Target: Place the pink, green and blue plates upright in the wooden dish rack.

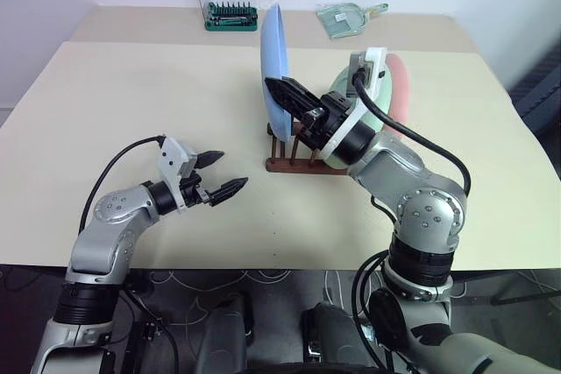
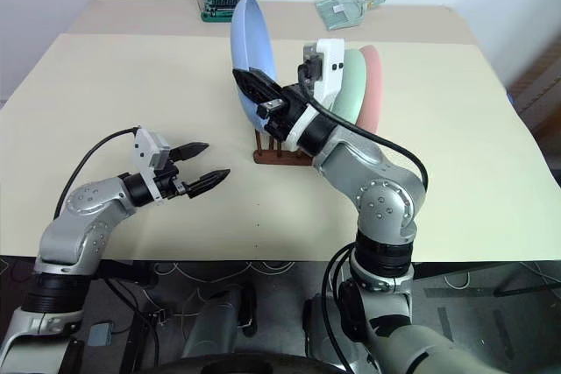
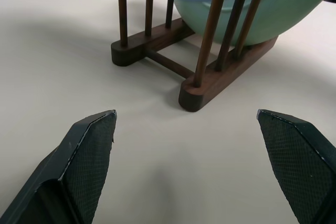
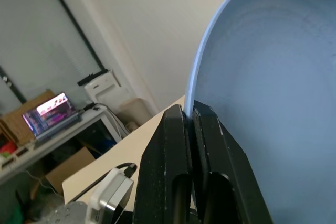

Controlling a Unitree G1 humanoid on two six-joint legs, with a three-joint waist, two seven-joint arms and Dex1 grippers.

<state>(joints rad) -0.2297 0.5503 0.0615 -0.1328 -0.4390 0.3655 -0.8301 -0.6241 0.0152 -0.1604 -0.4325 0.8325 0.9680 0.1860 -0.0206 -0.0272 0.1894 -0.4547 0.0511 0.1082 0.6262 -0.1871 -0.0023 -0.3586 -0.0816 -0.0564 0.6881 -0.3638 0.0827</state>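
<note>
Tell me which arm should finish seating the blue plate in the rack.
Right. The right gripper is shut on the blue plate above the wooden dish rack; the left gripper hangs open beside it.

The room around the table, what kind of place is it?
Probably an office or lab: a laptop on a desk, cardboard boxes, window blinds, and a screwdriver bit set on the table.

Table and what lies on it

The table (image 1: 131, 102) has a pale cream top, and a second, darker tan part stands against its far edge. The rack (image 1: 302, 164) stands directly on the top, near the middle, a little to the right. On the far part lies a green tool case (image 1: 230, 17) with an upright clear lid, and to the right of it a clear plastic dustpan (image 1: 347, 18), well apart from the rack.
</note>
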